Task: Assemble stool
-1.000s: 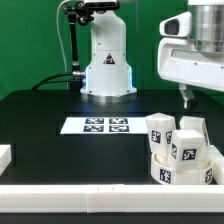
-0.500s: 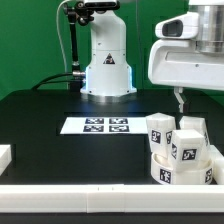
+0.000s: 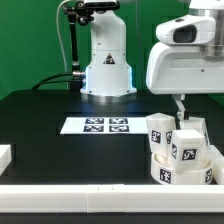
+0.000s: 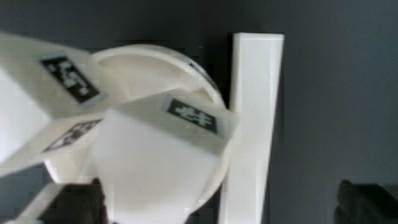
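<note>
The gripper (image 3: 181, 106) hangs just above the pile of stool parts at the exterior view's right, its fingers (image 3: 181, 104) spread wide and holding nothing. Directly below it the legs (image 3: 186, 150) — blocky white pieces with black-and-white tags — sit bunched on and around the round seat (image 4: 151, 150), which lies flat on the black table (image 3: 60, 148). In the wrist view, 2 tagged legs rest over the seat's rim, with a long white rail (image 4: 256, 120) just beside it. Well apart, toward the robot's base (image 3: 107, 70), lies the marker board (image 3: 97, 125).
</note>
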`<state>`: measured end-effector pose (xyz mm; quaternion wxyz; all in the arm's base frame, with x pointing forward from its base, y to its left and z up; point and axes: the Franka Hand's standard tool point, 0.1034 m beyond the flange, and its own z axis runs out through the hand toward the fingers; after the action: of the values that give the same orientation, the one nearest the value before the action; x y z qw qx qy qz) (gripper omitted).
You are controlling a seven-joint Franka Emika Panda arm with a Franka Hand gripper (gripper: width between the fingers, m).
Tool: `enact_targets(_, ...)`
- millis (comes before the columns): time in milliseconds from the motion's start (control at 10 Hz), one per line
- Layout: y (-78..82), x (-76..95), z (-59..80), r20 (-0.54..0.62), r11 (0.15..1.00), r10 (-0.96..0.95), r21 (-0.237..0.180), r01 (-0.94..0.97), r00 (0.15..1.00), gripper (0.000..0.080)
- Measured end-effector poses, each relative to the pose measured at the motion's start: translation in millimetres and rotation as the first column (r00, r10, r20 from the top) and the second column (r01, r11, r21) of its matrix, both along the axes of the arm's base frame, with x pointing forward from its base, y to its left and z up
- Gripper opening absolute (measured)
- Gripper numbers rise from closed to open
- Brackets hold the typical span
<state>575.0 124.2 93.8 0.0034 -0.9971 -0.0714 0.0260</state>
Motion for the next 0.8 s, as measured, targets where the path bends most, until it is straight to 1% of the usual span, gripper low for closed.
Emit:
enact_targets(200, -1.9, 0.6, 0.1, 0.002, 0.987, 0.159, 0.000, -0.159, 0.987, 0.0648)
enact_targets(300, -1.0, 2.2, 0.7, 0.009, 0.963, 0.270, -0.011, -0.270, 0.963, 0.0648)
enact_targets(500, -1.9, 6.4, 2.4, 0.017, 0.879, 0.477, -0.033, -0.476, 0.879, 0.0648)
enact_targets(600, -3.3, 6.6, 2.3, 0.012, 0.842, 0.539, -0.037, -0.538, 0.842, 0.0648)
enact_targets(800, -5.6, 6.8, 2.1, 0.009, 0.806, 0.591, -0.034, -0.591, 0.806, 0.0648)
